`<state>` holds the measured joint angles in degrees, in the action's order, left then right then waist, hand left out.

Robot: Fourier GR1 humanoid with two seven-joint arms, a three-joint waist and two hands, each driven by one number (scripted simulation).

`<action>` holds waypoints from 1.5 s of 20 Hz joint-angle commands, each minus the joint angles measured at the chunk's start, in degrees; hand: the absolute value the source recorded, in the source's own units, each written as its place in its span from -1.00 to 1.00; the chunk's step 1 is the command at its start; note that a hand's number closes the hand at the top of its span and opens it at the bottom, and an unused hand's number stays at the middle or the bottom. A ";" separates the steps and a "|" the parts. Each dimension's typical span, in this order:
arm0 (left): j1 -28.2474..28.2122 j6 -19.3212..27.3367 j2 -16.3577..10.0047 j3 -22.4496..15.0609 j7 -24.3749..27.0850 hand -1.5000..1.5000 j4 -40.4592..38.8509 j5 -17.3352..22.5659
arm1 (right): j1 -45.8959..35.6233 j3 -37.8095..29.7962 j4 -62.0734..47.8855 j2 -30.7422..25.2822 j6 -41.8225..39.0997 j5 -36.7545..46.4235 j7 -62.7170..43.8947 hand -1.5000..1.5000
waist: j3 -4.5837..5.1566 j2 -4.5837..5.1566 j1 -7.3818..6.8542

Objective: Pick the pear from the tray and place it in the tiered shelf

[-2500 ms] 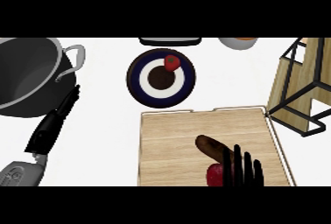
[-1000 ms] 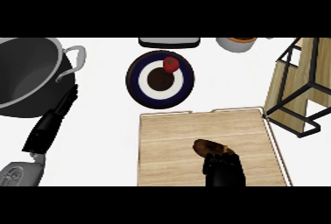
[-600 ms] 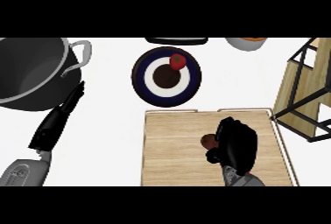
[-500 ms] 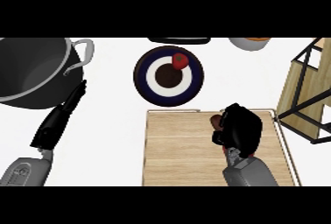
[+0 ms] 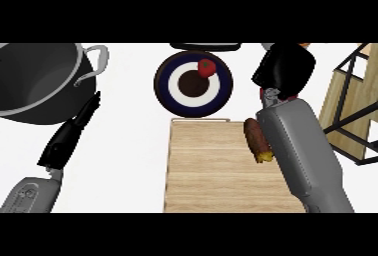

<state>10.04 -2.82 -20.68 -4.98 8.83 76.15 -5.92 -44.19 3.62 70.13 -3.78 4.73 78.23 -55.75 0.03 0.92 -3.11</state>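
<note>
1. Grey right forearm [image 5: 303, 155] rises from the lower edge over the right side of the wooden tray [image 5: 214, 170] to the black right hand [image 5: 284, 65]. The hand hangs beyond the tray's far rim with its fingers bunched together round the pear [image 5: 263, 94]. Only a reddish sliver of the pear shows at the hand's wrist side, so I cannot tell its long axis or which way it points.
2. On the tray, just left of that forearm, lies a long brown thing [image 5: 256, 137] with a yellow near end. Its length runs near to far. The tray's left and middle are bare wood.
3. At the lower left, the left forearm [image 5: 29, 192] lies on the white counter [image 5: 125, 150]. The left hand [image 5: 66, 140] is stretched out flat, fingers straight and together, pointing far and slightly right.
4. A strip of bare counter runs between the left arm and the tray's left edge.
5. Beyond the left fingertips stands a big grey pot [image 5: 37, 80], its side handle [image 5: 97, 62] turned towards the plate.
6. Past the tray's far rim sits a dark blue plate [image 5: 171, 87] with a white ring, a brown middle and a small red thing [image 5: 206, 67] on its far right.
7. The tiered shelf [image 5: 353, 142], pale wood in a black frame, stands at the right edge. A narrow white gap lies between it and the right hand, and its slanting black bars are nearest the hand.
</note>
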 commanded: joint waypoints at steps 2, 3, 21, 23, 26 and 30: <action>-0.81 1.22 1.27 -0.36 -0.04 0.00 0.35 -0.99 | -12.69 -1.36 -4.43 -2.26 2.82 5.77 -3.09 1.00 | 0.02 -0.65 1.35; -1.26 0.96 0.68 -0.19 -0.93 0.00 0.95 -1.00 | -16.74 -2.12 -6.20 -3.16 1.56 6.58 -3.47 1.00 | 0.02 -0.64 0.95; -2.58 0.45 0.84 2.19 -1.81 0.00 2.90 -1.47 | -33.69 -13.08 -15.73 -14.93 -21.88 5.89 -2.83 1.00 | -0.01 -1.04 2.96; -4.90 -1.81 -0.58 3.20 0.12 0.00 2.41 -0.03 | -33.14 -14.32 -17.13 -18.30 -23.56 5.99 -1.36 1.00 | 0.00 -1.02 2.89; -5.44 -2.33 -0.76 3.60 0.67 0.00 3.61 0.04 | -31.91 -15.72 -20.29 -20.33 -21.07 6.23 -0.09 1.00 | -0.01 -0.82 2.36; -2.68 -1.92 -0.43 4.61 0.65 0.00 0.01 -0.96 | -27.98 -16.88 -16.23 -24.35 -23.15 4.41 4.08 1.00 | -0.01 -0.94 3.19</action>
<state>6.30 -4.10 -20.63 -1.45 9.17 77.85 -6.78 -72.96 -11.67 53.85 -24.21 -15.49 83.73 -53.25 0.01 -0.03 -0.09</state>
